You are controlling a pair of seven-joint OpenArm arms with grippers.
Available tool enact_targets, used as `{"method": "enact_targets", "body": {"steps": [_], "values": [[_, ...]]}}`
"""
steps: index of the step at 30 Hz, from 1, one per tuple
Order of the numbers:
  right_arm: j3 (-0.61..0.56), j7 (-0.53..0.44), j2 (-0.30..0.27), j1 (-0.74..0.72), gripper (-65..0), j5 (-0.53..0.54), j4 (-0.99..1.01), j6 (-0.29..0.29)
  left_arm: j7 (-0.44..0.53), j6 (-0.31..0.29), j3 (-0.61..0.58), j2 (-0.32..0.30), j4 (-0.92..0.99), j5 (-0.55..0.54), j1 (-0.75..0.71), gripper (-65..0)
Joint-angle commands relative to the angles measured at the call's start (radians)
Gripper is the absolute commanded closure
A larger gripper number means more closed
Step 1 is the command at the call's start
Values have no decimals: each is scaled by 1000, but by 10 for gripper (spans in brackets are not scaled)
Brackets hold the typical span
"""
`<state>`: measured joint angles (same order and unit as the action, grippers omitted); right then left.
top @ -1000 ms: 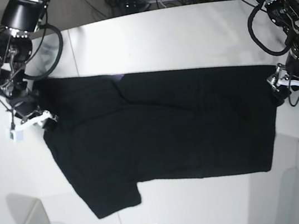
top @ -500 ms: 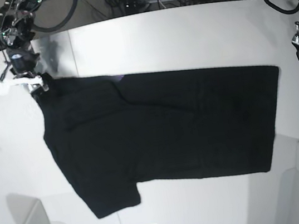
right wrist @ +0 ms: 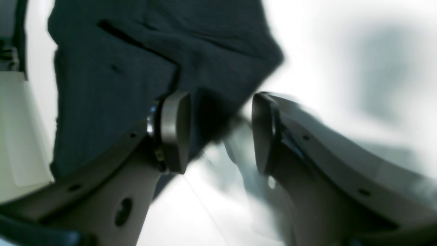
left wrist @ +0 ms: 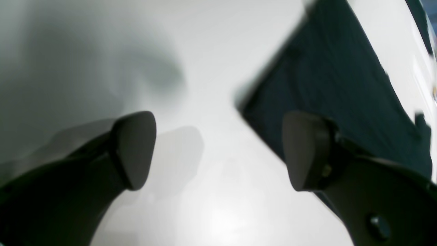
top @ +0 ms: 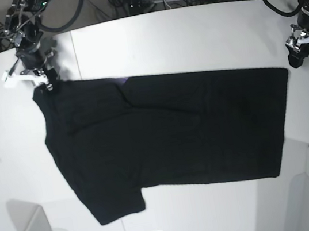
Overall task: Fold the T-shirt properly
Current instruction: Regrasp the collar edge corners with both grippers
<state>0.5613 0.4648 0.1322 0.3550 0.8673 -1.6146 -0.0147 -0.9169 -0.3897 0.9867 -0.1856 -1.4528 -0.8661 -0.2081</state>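
We see the large black short-sleeved cotton T-shirt (top: 163,137) lying flat on the white round table (top: 189,35), plain side up with a sliver of purple at the collar. The left gripper (left wrist: 218,150) is spread wide with nothing between its fingers — the shirt's corner sits just beside its right-hand finger (left wrist: 304,150). The right gripper (right wrist: 220,131) is parted at the shirt's sleeve corner, cloth between its pads — we can't tell if it's gripped.
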Motion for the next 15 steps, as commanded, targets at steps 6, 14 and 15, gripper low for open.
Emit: {"method": "enact_targets", "body": {"steps": [6, 14, 15], "values": [[3, 10, -7, 6, -264, 0, 15, -8, 17, -2, -9, -18, -15, -20, 19, -556], [3, 10, -21, -9, -264, -1, 18, -8, 17, -2, -9, -21, 73, -18, 65, -556], [3, 10, -21, -11, -264, -1, 18, -8, 17, -2, -10, -21, 93, -9, 74, -556]]}}
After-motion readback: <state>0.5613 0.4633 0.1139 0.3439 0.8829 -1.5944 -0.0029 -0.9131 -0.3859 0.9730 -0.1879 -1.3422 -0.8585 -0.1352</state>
